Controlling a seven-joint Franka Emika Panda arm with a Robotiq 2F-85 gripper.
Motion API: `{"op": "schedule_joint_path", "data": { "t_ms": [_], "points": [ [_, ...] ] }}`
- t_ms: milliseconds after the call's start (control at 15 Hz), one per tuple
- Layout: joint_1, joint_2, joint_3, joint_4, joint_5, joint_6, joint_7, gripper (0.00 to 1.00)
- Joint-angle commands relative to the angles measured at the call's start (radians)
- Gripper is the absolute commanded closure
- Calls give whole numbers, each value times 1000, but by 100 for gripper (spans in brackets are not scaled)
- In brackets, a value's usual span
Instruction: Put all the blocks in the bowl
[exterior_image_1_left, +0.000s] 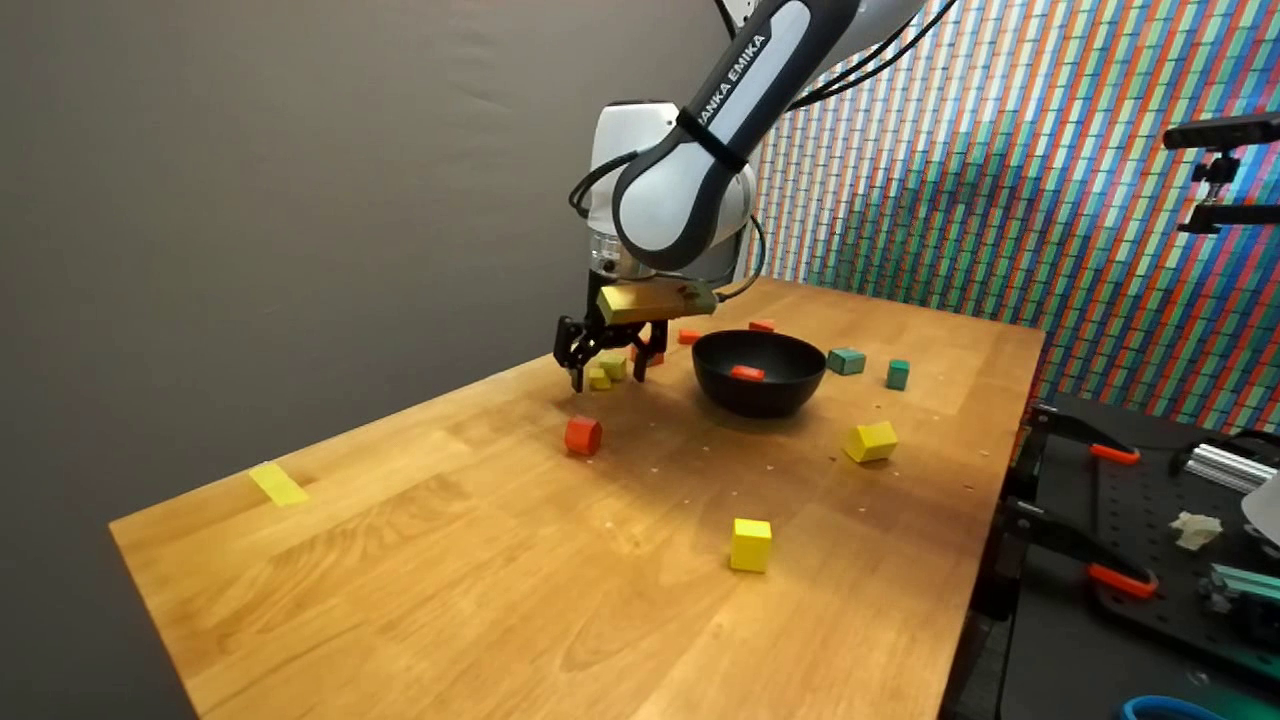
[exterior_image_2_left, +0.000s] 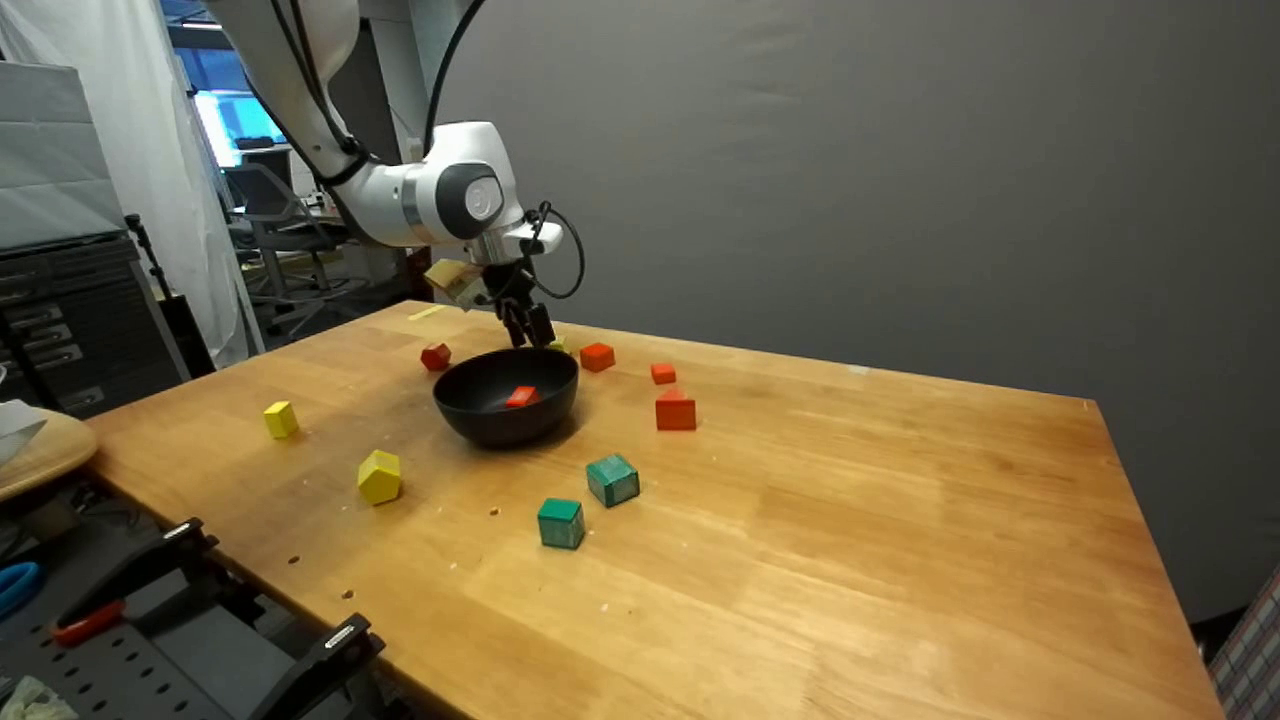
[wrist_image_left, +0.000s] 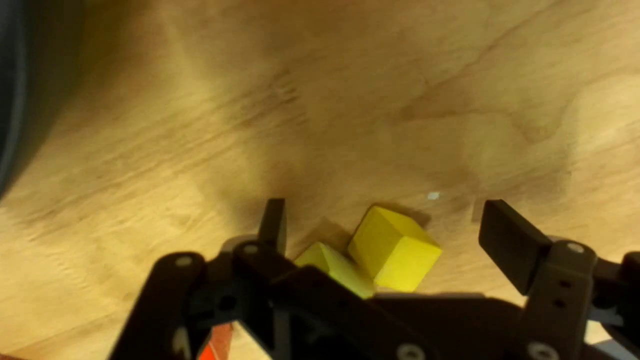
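In the wrist view, my end effector (wrist_image_left: 387, 225) shows along the bottom edge, its two black fingers (wrist_image_left: 510, 245) spread wide and holding nothing. Between them, below and right of centre, a bright yellow block (wrist_image_left: 395, 250) sits on the wooden surface (wrist_image_left: 350, 125). It shows no clear long axis; it is turned cornerwise to the fingers, so I expect them to meet edges before flat faces. A paler yellow block (wrist_image_left: 342, 272) lies to its lower left, touching or nearly so, partly hidden behind the finger at frame left. I judge the grasp turns on that neighbour: closing here could catch both blocks, so I would shift or turn first. How high the fingers hang above the surface I cannot tell. In an exterior view, the black bowl (exterior_image_1_left: 750, 400) stands just right of the end effector, a small red block (exterior_image_1_left: 747, 373) lying inside it. A loose red block (exterior_image_1_left: 583, 436) lies below the end effector, and two green blocks (exterior_image_1_left: 846, 361) lie right of the bowl.
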Motion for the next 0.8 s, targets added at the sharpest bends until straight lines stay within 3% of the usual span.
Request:
{"op": "schedule_joint_path", "data": {
  "t_ms": [0, 133, 200, 733],
  "points": [
    [-16, 56, 7, 98, 27, 18, 27, 3],
    [-13, 69, 7, 123, 24, 4, 28, 27],
    [-15, 68, 11, 125, 25, -5, 24, 29],
    [1, 8, -18, 55, 0, -56, 36, 90]
  ]
}}
